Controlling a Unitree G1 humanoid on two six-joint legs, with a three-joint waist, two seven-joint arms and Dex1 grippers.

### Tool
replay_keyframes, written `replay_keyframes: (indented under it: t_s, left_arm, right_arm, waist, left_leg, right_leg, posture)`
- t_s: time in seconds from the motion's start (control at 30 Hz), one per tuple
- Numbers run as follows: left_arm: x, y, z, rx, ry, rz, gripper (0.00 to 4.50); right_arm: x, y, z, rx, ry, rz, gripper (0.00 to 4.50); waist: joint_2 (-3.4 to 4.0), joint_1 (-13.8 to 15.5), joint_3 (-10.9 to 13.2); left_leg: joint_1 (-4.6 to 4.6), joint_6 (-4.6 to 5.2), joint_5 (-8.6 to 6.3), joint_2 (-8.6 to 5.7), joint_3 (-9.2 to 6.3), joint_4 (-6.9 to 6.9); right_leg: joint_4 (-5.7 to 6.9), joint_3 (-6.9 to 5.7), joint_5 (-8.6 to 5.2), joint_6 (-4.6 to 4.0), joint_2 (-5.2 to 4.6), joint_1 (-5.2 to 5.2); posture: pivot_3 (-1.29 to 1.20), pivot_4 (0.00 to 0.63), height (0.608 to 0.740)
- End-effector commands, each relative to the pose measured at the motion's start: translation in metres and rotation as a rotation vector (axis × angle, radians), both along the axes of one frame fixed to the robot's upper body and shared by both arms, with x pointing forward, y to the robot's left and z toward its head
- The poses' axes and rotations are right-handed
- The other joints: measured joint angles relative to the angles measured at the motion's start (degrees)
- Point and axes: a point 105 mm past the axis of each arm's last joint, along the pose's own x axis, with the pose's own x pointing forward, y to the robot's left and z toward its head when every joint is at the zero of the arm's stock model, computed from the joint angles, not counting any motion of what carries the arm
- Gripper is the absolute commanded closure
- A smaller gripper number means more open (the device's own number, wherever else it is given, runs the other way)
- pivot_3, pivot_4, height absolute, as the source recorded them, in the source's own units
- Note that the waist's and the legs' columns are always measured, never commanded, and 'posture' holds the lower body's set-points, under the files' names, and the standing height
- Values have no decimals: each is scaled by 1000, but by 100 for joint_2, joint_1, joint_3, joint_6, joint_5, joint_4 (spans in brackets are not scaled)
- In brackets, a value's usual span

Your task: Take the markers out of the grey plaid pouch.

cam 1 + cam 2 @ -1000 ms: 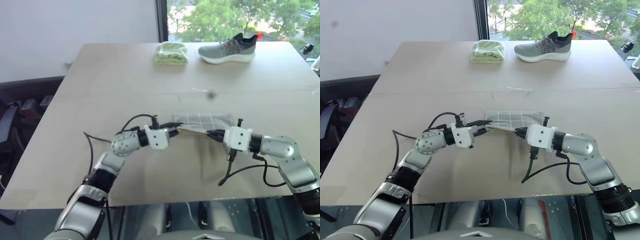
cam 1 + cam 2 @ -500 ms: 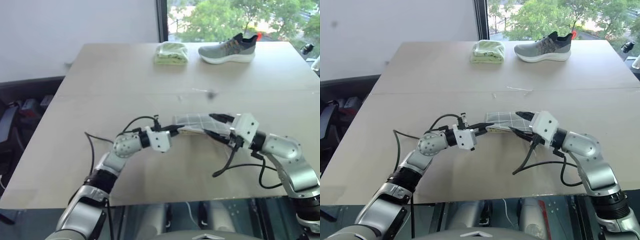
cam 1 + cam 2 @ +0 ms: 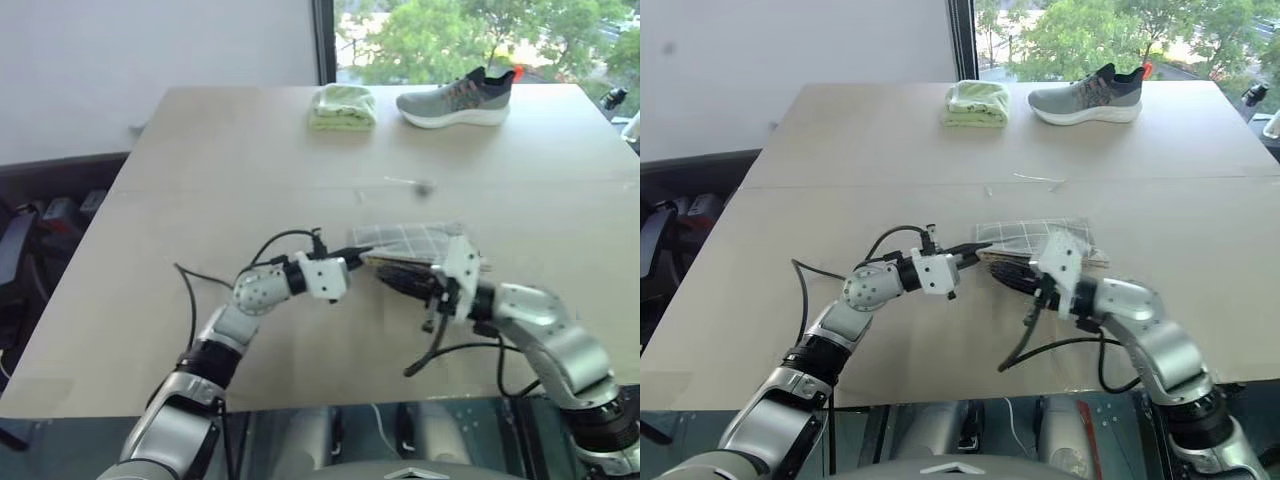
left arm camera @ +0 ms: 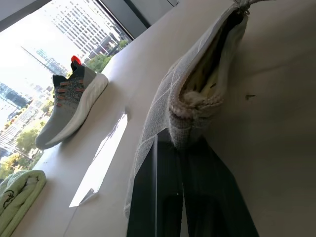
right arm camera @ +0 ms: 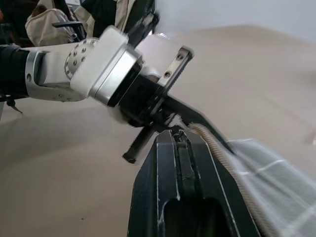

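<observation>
The flat grey plaid fabric pouch (image 3: 415,243) lies mid-table towards the near edge, its yellowish-lined mouth pinched shut-fingered by the left gripper (image 3: 357,257). The right gripper (image 3: 392,279), fingers together, noses at that mouth, seemingly holding nothing. No markers are out; removal looks barely begun.

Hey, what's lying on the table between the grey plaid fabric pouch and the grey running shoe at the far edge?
In the left eye view, between grey plaid pouch and shoe, mostly bare tabletop; one small thin scrap.
</observation>
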Motion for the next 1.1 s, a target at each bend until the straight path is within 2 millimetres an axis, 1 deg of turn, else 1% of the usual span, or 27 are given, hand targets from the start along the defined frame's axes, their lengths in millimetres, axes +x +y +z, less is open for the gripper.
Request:
replay_keyframes:
  t_s: [0.03,0.23,0.43,0.63,0.77,0.83,0.9,0.97,1.03,1.1]
  left_arm:
    - [-4,-6,15,-33,-55,-14,4500]
    - [-7,-6,16,-34,-59,-11,4500]
    - [-9,-6,18,-36,-64,-9,4500]
    - [-10,-6,19,-39,-68,-11,4500]
    - [-10,-7,19,-41,-68,-12,4500]
    - [-10,-7,19,-41,-68,-14,4500]
    - [-11,-7,19,-40,-67,-16,4500]
    - [-11,-7,20,-40,-68,-17,4500]
    - [-11,-8,20,-41,-69,-17,4500]
    - [-11,-8,20,-42,-69,-19,4500]
  right_arm:
    - [9,7,12,31,-72,-13,4396]
    - [18,7,12,60,-69,-42,4396]
    - [30,-9,-3,11,-16,-137,4396]
    - [39,-26,-13,5,40,-250,4396]
    - [47,-37,-10,54,66,-340,4396]
    - [54,-47,-9,50,60,-410,4396]
    - [65,-62,-8,25,31,-515,4396]
    - [72,-70,-6,4,13,-577,4396]
    - [74,-72,-4,-8,-1,-596,4396]
    - [72,-68,-5,-125,-89,-546,4396]
  waist:
    - [0,0,0]
    - [0,1,0]
    - [0,1,0]
    - [0,3,0]
    - [0,0,0]
    - [0,1,0]
    - [0,-1,0]
    - [0,-2,0]
    - [1,-4,0]
    - [1,-6,0]
  left_leg:
    - [0,-4,2,0,0,0]
    - [0,-6,3,0,-2,0]
    - [0,-6,3,0,-2,0]
    - [0,-6,3,0,-2,0]
    - [0,-6,3,0,0,0]
    - [0,-6,3,0,-1,-1]
    - [0,-6,3,1,-1,-1]
    - [0,-6,3,0,0,-1]
    - [0,-6,4,0,1,-1]
    - [0,-6,3,0,0,-1]
  right_leg:
    - [0,0,0,0,0,0]
    - [0,0,0,0,2,0]
    - [0,0,0,0,2,0]
    - [1,0,0,0,2,0]
    - [0,1,0,0,1,0]
    - [1,1,0,0,1,0]
    - [1,1,0,0,2,0]
    - [1,1,0,0,2,-1]
    - [1,1,0,0,2,-1]
    - [1,1,0,0,2,-2]
  posture:
    - [0,150,740]
    - [0,150,740]
    - [0,150,740]
    - [0,150,740]
    - [0,150,740]
    - [0,150,740]
    - [0,150,740]
    - [0,150,740]
    - [0,150,740]
    - [0,150,740]
